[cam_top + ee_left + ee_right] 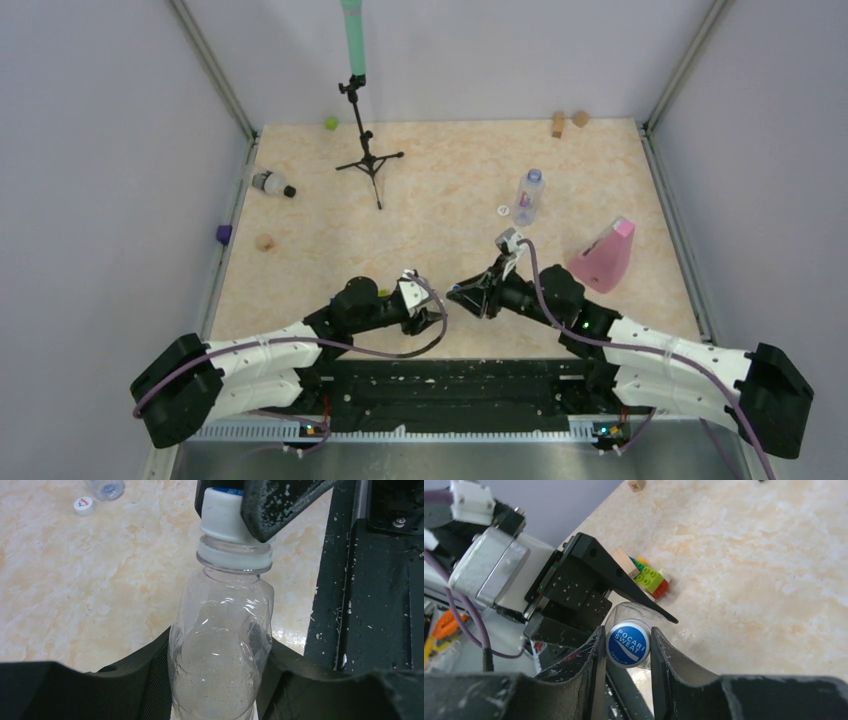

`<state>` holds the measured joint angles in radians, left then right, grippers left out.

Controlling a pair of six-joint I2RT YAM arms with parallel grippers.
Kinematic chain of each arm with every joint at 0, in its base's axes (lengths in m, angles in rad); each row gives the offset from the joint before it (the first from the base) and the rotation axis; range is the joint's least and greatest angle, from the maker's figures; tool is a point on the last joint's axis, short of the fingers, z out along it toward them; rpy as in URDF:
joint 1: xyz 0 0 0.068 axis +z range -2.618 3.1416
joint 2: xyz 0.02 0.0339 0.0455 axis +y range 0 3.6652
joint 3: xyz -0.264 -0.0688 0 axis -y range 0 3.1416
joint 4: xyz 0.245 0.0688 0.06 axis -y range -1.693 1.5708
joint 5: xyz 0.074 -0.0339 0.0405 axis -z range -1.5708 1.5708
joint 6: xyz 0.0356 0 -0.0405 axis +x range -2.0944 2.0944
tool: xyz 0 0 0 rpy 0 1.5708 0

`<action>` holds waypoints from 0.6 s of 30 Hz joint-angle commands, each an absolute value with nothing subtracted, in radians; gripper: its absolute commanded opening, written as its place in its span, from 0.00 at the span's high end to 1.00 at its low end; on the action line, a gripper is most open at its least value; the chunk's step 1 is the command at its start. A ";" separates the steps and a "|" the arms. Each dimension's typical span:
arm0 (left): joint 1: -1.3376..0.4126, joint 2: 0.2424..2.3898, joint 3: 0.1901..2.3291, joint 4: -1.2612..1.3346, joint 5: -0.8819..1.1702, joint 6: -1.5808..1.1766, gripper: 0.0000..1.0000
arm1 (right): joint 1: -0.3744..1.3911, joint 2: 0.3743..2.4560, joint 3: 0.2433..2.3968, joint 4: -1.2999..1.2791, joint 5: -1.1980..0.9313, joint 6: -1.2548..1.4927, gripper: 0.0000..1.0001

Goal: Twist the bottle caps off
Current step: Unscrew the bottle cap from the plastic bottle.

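left tool (219, 647) gripping clear bottle (222, 625) | right tool (626, 635) clamped on its cap (220, 512) | tabletop (450, 170) near edge, centre

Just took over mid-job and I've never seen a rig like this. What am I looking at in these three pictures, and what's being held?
Two robot arms are bolted to a table. The wide picture looks down from above and behind them; the other two come from a camera on each wrist. The left gripper holds a clear bottle by its body; the right gripper is shut on its cap. Also on it: an upright bottle with a loose cap beside it, a bottle lying down, a pink wedge.
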<state>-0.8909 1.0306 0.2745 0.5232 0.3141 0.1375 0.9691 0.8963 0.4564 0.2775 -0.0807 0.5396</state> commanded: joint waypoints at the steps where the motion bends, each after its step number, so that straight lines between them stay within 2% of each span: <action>1: -0.893 1.032 0.267 0.604 0.351 0.119 1.00 | 0.987 0.889 0.313 0.604 -0.316 0.217 0.86; 3: -0.893 1.026 0.266 0.607 0.363 0.120 1.00 | 0.986 0.920 0.265 0.698 -0.362 0.157 0.85; 5: -0.893 1.025 0.267 0.614 0.382 0.120 1.00 | 0.986 0.944 0.252 0.733 -0.436 0.084 0.78; 7: -0.893 1.027 0.268 0.626 0.408 0.117 1.00 | 0.987 0.959 0.241 0.765 -0.518 -0.004 0.75; 10: -0.893 1.043 0.271 0.642 0.464 0.115 1.00 | 0.987 0.987 0.229 0.795 -0.622 -0.185 0.75; 14: -0.893 1.053 0.279 0.634 0.520 0.122 1.00 | 0.986 1.021 0.293 0.672 -0.616 -0.341 0.78; 18: -0.893 1.033 0.268 0.627 0.521 0.131 1.00 | 0.986 1.025 0.294 0.679 -0.656 -0.422 0.80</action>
<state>-0.8658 1.0252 0.2573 0.5556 0.4511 0.1814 0.9504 0.9703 0.2661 0.7780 -0.4465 -0.2405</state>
